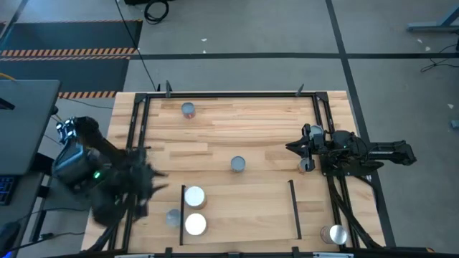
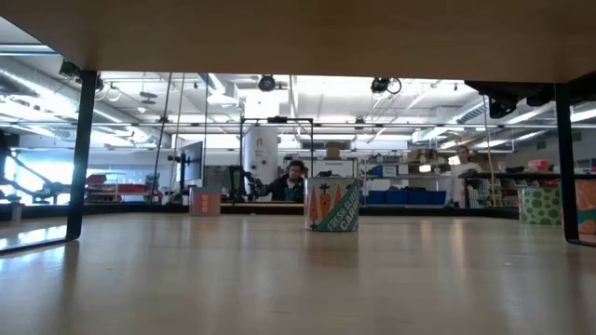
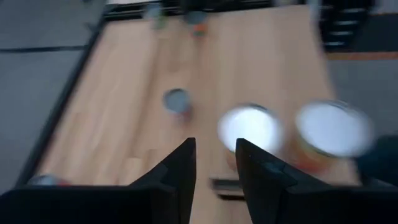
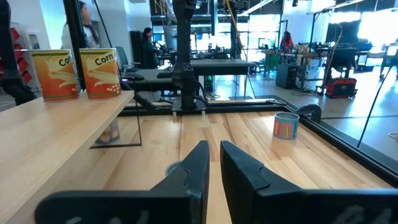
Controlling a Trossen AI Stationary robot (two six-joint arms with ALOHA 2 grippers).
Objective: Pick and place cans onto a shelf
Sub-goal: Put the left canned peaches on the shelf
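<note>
The shelf point(image 1: 244, 208) is a raised pale-wood panel at the table's near edge. Two white-topped cans point(image 1: 194, 196) point(image 1: 195, 224) stand upright on its left end, also seen as cans point(image 3: 249, 127) point(image 3: 333, 127) in the left wrist view. A grey-topped can point(image 1: 237, 164) stands at mid-table, another can point(image 1: 188, 110) near the far edge. My left gripper point(image 1: 153, 183) hovers open just left of the shelf's left end, nothing between its fingers point(image 3: 180, 168). My right gripper point(image 1: 290, 147) rests shut at the table's right side.
A grey-topped can point(image 1: 173, 217) stands on the table by the shelf's left rail. Another can point(image 1: 334, 233) sits at the near right corner. Black frame rails point(image 1: 136, 143) run round the tabletop. People and lab gear show beyond the table.
</note>
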